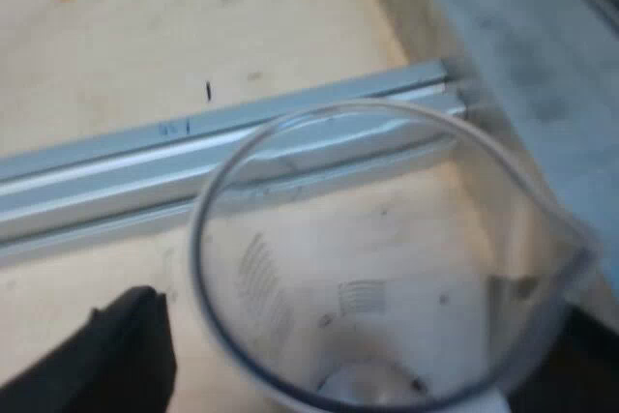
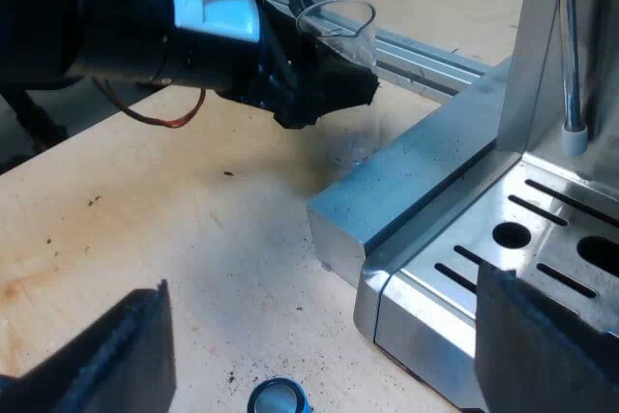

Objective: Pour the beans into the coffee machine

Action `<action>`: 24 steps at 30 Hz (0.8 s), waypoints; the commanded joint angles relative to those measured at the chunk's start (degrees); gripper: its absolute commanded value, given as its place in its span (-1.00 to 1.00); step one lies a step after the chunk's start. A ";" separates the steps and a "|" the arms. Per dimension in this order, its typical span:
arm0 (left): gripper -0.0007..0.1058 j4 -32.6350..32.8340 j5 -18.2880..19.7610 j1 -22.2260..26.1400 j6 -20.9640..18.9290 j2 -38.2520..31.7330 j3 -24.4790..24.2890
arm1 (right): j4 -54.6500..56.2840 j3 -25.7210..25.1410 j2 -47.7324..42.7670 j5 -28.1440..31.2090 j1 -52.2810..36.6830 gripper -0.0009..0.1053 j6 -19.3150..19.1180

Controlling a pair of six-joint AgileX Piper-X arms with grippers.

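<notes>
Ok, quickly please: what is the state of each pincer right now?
Left pincer: open around the measuring glass.
Right pincer: open, holding nothing.

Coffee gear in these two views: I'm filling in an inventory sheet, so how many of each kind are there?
Measuring glass: 1
Coffee machine: 1
Blue tamper: 1
Total: 3
</notes>
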 commanded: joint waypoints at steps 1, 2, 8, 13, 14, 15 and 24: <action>0.43 6.14 -1.17 -0.23 -0.60 -0.76 -2.87 | -0.77 -0.24 -0.34 0.21 -0.26 0.28 0.26; 0.43 6.97 -1.15 -0.23 -0.60 -0.76 -3.23 | -0.77 -0.24 -0.34 0.21 -0.26 0.28 0.26; 0.43 14.89 -1.15 -0.23 -0.36 -2.03 -4.65 | -0.77 -0.24 -0.34 0.21 -0.26 0.28 0.26; 0.43 19.71 -3.99 -0.23 -0.35 -5.31 -4.65 | -0.77 -0.24 -0.34 0.21 -0.26 0.28 0.26; 0.43 20.07 -3.99 -0.23 -0.35 -5.83 -4.65 | -0.77 -0.24 -0.34 0.21 -0.26 0.28 0.26; 0.43 21.50 -3.98 -0.23 -0.35 -6.91 -4.65 | -0.77 -0.24 -0.34 0.21 -0.26 0.28 0.26; 0.43 33.38 -3.98 -0.23 -0.35 -14.93 -4.81 | -0.77 -0.24 -0.34 0.21 -0.26 0.28 0.26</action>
